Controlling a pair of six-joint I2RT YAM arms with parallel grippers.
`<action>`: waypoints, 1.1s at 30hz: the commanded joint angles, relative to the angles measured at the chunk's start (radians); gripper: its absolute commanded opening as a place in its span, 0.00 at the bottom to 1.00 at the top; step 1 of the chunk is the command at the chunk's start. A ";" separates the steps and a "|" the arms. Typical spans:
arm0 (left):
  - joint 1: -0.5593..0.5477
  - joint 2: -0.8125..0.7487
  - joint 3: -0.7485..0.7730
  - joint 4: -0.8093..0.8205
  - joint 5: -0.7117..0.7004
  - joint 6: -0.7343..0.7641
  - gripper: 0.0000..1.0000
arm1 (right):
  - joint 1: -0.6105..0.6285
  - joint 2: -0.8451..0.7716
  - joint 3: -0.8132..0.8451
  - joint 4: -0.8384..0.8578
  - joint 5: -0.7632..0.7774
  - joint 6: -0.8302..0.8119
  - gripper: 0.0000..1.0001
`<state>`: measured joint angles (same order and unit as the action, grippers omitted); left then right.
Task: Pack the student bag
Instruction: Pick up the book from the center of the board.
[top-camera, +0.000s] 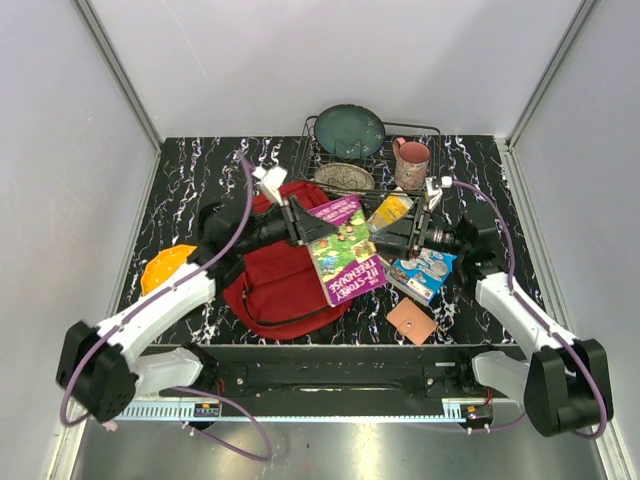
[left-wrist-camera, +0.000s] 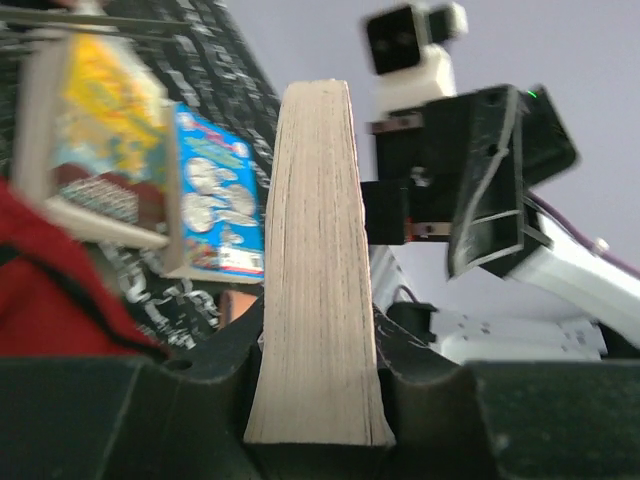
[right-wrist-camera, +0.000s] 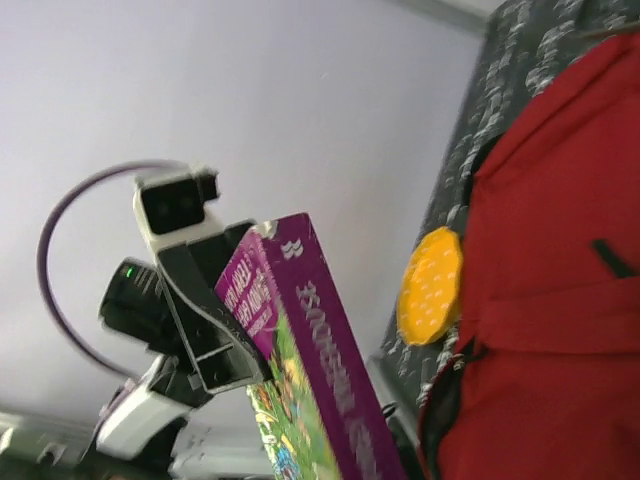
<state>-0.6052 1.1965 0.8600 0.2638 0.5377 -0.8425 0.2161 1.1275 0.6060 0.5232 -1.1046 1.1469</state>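
Observation:
The red student bag (top-camera: 285, 285) lies flat at the centre left of the table, also showing in the right wrist view (right-wrist-camera: 560, 300). A thick purple storybook (top-camera: 347, 252) is held up over the bag's right edge. My left gripper (top-camera: 300, 225) is shut on it, with the page edge (left-wrist-camera: 315, 250) wedged between both fingers (left-wrist-camera: 318, 345). My right gripper (top-camera: 385, 240) stands just right of the book, its jaws apart and off the book (left-wrist-camera: 435, 215). From the right wrist I see the book's purple spine (right-wrist-camera: 320, 340) and the left gripper clamped on it; my own right fingers do not show there.
A yellow book (top-camera: 390, 212), a blue book (top-camera: 425, 272) and a brown square (top-camera: 411, 321) lie right of the bag. A wire rack (top-camera: 312, 150) at the back holds a teal plate (top-camera: 349, 131) and a speckled plate (top-camera: 344, 178), beside a pink mug (top-camera: 411, 163). An orange disc (top-camera: 168, 268) sits at the left.

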 joint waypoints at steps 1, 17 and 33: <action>0.083 -0.210 -0.123 -0.064 -0.310 -0.079 0.00 | 0.015 -0.177 0.057 -0.410 0.350 -0.199 1.00; 0.133 -0.425 -0.272 0.034 -0.470 -0.286 0.00 | 0.282 -0.230 -0.147 -0.161 0.657 0.069 1.00; 0.133 -0.399 -0.418 0.305 -0.412 -0.411 0.00 | 0.529 0.149 -0.118 0.389 0.844 0.149 0.81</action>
<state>-0.4706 0.8089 0.4469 0.3393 0.0986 -1.1770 0.7265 1.2457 0.4465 0.6975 -0.3180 1.2888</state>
